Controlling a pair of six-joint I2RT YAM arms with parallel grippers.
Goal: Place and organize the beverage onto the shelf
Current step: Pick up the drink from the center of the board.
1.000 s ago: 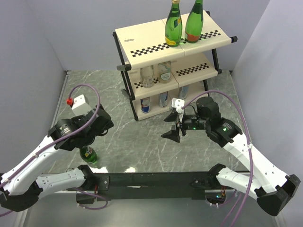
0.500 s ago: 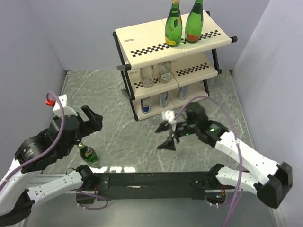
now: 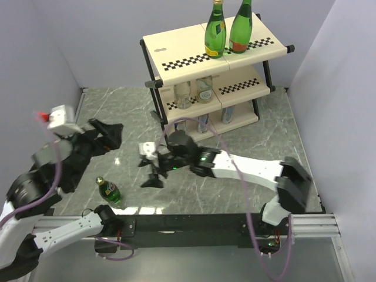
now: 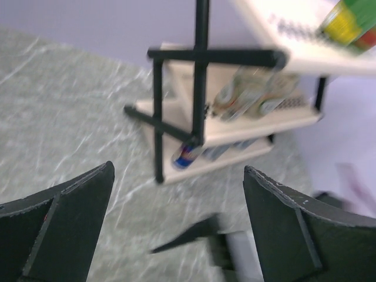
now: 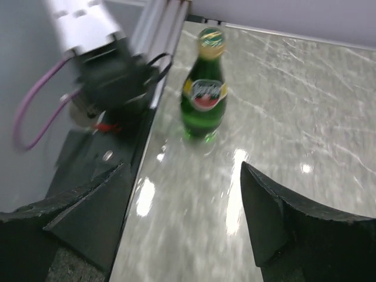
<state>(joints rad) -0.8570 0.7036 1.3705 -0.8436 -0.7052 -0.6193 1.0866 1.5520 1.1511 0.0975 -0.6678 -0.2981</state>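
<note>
1. Both were open and empty: the right end effector held its jaws apart and pointed toward 8 o'clock at the lone green bottle, while the left end effector stood spread wide, raised at 9 o'clock.
2. At 12 o'clock in the top view, the shelf carried two green bottles on its top tier, two clear bottles on the middle one and three cans on the bottom one.
3. That lone green bottle stood upright at 7 o'clock, near the rail along the near edge and well apart from the shelf.
4. Judged risks:
   - A finger clipping the narrow neck could have toppled the bottle toward the rail.
   - Smooth glass could have slipped in a shallow grip.
   - Both arms were crowded around the bottle, so they could have collided.
   - Setting it on the top tier could have knocked its tall neighbours.
5. The worktop was grey-green marbled and glossy, with glare patches. Pale lilac walls closed it in at 9, 12 and 3 o'clock.
</note>
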